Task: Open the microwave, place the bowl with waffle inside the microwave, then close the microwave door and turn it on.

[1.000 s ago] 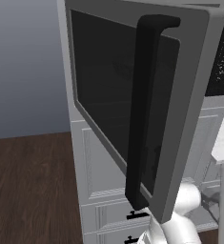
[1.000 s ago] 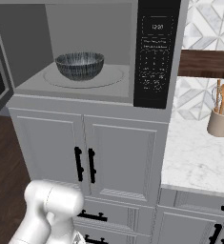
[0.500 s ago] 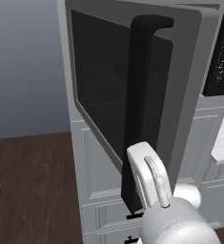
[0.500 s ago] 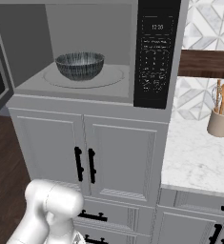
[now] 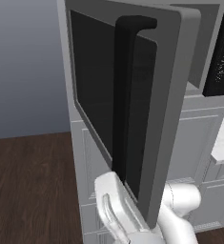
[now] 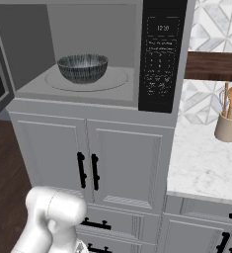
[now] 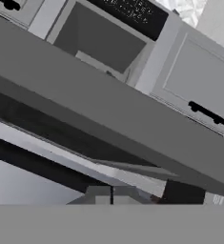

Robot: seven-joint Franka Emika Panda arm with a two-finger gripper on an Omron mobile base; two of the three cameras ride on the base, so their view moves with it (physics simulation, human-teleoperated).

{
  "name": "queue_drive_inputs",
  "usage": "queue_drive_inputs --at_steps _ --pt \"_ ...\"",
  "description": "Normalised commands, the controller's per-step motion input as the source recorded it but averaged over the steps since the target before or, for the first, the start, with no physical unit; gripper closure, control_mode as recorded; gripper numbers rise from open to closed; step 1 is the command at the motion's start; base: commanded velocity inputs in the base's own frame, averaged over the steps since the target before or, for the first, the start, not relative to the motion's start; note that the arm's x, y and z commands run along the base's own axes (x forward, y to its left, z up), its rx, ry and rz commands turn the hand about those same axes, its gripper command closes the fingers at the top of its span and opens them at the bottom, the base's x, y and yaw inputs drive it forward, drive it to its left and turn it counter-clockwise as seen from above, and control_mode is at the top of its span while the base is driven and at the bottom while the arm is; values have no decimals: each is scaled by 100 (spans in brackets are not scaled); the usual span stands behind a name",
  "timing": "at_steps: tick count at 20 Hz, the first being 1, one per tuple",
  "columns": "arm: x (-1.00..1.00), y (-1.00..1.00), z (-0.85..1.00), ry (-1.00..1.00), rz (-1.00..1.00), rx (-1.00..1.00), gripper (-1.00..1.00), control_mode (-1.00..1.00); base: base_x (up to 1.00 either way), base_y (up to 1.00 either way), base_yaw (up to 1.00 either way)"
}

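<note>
My gripper (image 7: pixel 112 195) sits low beside the microwave door (image 5: pixel 147 109), its two dark tips pressed together with nothing between them. In the hand view the grey free side edge of that door runs as a broad slanted band right in front of the tips, very close, though I cannot tell whether they touch it.

The door stands swung wide open. From the left base view I see its outer face: the dark glass window and the long black bar handle (image 5: pixel 125 95) running top to bottom. My white arm (image 5: pixel 132 214) rises just under the door's bottom corner.

The microwave (image 6: pixel 97 54) is open to the right base view, and the bowl (image 6: pixel 83 67) rests upright inside it on the round plate (image 6: pixel 118 79), toward the left of the cavity (its patterned dark wall hides whatever lies in it, so I cannot make out the waffle). To the right of the cavity is the black control panel (image 6: pixel 163 54) with small white marks.

Below the microwave are grey cabinet doors (image 6: pixel 88 163) with short black handles. Off to the right a marble counter (image 6: pixel 201 168) carries a pale crock (image 6: pixel 228 127) of wooden utensils, well apart from the microwave. Dark wooden floor (image 5: pixel 27 186) lies to the left of the cabinets.
</note>
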Motion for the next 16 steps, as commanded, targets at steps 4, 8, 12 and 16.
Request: queue_drive_inputs --at_steps 4,8,12,16 --pt "-13 67 -44 0 -5 -14 100 -100 0 0 0" --pt "88 51 -20 0 -27 -6 100 -100 0 0 0" --pt "100 -7 6 1 -29 -8 100 -100 0 0 0" --pt "25 -81 27 0 -11 -11 100 -100 0 0 0"
